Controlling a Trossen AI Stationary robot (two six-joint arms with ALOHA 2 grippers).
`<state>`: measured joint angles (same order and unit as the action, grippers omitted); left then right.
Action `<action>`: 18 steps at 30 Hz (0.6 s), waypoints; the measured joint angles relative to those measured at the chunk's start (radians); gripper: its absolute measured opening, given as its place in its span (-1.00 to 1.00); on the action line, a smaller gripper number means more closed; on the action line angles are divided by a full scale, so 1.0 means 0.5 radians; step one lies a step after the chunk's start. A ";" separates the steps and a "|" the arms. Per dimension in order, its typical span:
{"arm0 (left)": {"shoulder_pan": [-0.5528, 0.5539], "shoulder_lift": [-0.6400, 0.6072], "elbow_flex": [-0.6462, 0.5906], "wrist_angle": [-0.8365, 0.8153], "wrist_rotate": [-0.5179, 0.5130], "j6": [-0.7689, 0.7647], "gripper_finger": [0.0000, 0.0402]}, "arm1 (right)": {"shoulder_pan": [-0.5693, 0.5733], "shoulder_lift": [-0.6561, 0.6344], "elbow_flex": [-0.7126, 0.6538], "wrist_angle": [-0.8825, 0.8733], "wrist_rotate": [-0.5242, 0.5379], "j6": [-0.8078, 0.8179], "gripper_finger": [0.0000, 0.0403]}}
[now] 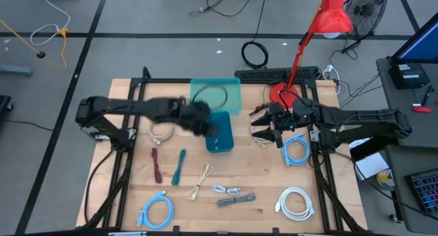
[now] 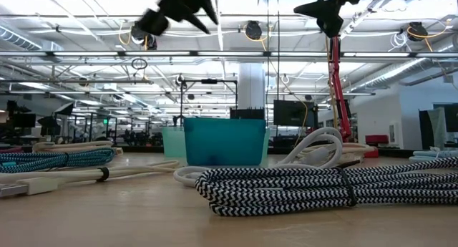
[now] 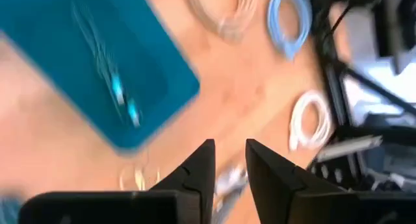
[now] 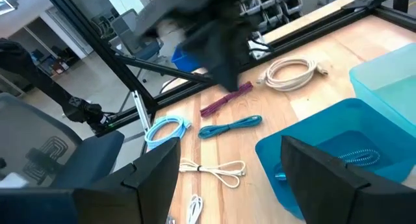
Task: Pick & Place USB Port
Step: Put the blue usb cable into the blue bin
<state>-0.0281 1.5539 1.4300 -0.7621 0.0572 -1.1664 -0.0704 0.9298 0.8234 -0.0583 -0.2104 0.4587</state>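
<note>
A blue bin (image 1: 220,133) stands mid-table in front of a teal tray (image 1: 216,94). A braided cable (image 4: 356,157) with blue plugs (image 3: 120,97) lies on the bin's floor. My left gripper (image 3: 227,162) hangs above the bin's left rim (image 1: 207,126), tipped downward. Its fingers are a narrow gap apart with nothing between them. My right gripper (image 4: 227,165) waits raised to the right of the bin (image 1: 260,126), wide open and holding nothing. In the low view both grippers, left (image 2: 182,7) and right (image 2: 333,11), are high above the table.
Loose cables lie around: a cream coil (image 1: 161,132), a maroon one (image 1: 157,164), a teal one (image 1: 179,166), a beige one (image 1: 200,179), a zebra bundle (image 1: 236,200), light-blue coils (image 1: 157,212) (image 1: 295,148) and a white coil (image 1: 295,202). A red lamp (image 1: 333,17) stands at the far right.
</note>
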 joint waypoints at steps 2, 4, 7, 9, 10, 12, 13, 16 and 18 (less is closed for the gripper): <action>-0.166 -0.002 -0.002 -0.160 -0.055 -0.177 -0.61 | -0.001 -0.001 0.001 -0.015 0.000 -0.001 0.26; -0.329 -0.001 -0.002 -0.317 -0.122 -0.414 -0.62 | 0.000 -0.007 0.000 -0.073 0.000 -0.002 0.26; -0.545 0.021 -0.003 -0.600 -0.215 -0.785 -0.60 | 0.000 -0.015 0.000 -0.111 -0.001 -0.007 0.26; -0.673 0.025 -0.003 -0.814 -0.255 -1.024 -0.59 | 0.000 -0.018 0.000 -0.133 -0.001 -0.007 0.26; -0.737 0.030 -0.007 -0.900 -0.277 -1.144 -0.59 | 0.000 -0.017 0.000 -0.133 -0.001 -0.007 0.26; -0.836 0.038 -0.056 -0.989 -0.301 -1.360 -0.59 | 0.000 -0.017 0.000 -0.137 -0.001 -0.007 0.26; -0.878 0.045 -0.094 -0.998 -0.313 -1.435 -0.59 | 0.000 -0.017 0.000 -0.137 -0.001 -0.007 0.26; -0.942 0.043 -0.233 -0.890 -0.313 -1.573 -0.56 | 0.000 -0.017 0.000 -0.138 -0.001 -0.007 0.26; -0.948 0.042 -0.372 -0.715 -0.299 -1.585 -0.50 | 0.000 -0.017 0.000 -0.140 -0.001 -0.007 0.26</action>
<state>-0.5018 1.5750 1.2439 -1.1194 -0.0925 -1.9587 -0.0704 0.9215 0.8234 -0.1284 -0.2108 0.4553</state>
